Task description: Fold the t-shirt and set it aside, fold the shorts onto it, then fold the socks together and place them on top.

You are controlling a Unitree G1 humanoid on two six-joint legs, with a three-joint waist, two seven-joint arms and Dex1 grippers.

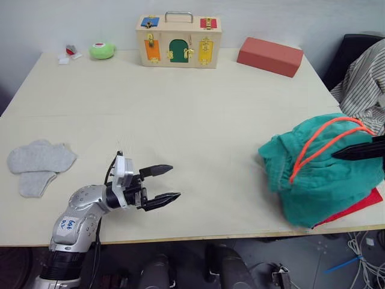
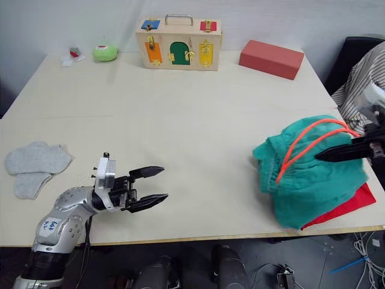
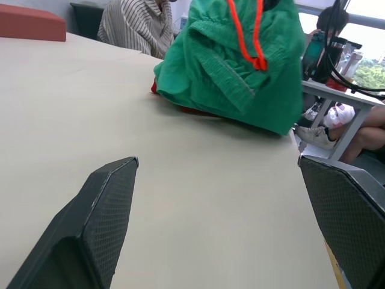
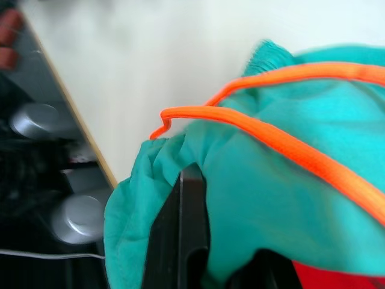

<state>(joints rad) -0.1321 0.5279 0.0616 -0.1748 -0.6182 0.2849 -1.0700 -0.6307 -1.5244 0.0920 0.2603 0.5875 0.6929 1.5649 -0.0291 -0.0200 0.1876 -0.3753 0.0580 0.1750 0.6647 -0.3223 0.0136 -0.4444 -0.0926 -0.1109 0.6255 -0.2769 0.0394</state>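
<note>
Meanwhile holding shorts (image 1: pixel 322 171) over t-shirt (image 1: pixel 361 206) at table's (image 1: pixel 198 120) right edge with right gripper (image 2: pixel 322 156), left gripper (image 1: pixel 170 183) agape, empty.

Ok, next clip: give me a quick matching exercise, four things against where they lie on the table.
Things:
1. socks
2. shorts
3. t-shirt
4. left gripper

Places:
A. under the teal heap, one red edge showing
B. near the table's left edge
C. heaped at the right edge
D. over bare table, near the front edge

Pairs: 1-B, 2-C, 3-A, 4-D
</note>
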